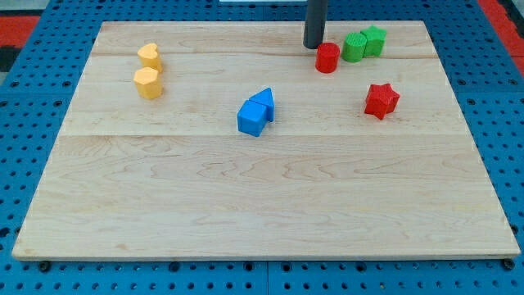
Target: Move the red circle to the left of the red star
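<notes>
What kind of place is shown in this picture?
Probably a robot lab test bench: a wooden board lies on a blue perforated base, small coloured blocks like the red star are scattered about, and my tip touches down.

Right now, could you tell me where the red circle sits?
The red circle sits near the view's top, right of centre, just left of the green blocks, with my tip at its upper left.

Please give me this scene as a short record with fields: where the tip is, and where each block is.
tip: just up-left of red circle
red circle: top, beside green blocks
red star: down-right of circle
green blocks: pair, top right
blue blocks: pair, centre
yellow blocks: pair, upper left
board: wooden
</notes>
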Controlling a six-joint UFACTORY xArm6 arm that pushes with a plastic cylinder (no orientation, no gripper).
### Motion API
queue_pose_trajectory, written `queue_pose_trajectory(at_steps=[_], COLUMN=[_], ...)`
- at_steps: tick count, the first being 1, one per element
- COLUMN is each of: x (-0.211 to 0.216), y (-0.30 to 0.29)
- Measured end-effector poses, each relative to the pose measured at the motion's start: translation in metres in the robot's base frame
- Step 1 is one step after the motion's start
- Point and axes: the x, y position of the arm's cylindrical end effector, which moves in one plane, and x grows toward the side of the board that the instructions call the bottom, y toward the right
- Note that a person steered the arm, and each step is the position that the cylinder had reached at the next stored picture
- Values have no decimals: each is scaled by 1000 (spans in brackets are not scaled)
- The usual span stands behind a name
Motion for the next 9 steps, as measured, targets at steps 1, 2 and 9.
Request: queue_pose_trajectory(at_steps=[1,2,9], x=[1,12,140], y=[4,23,-13])
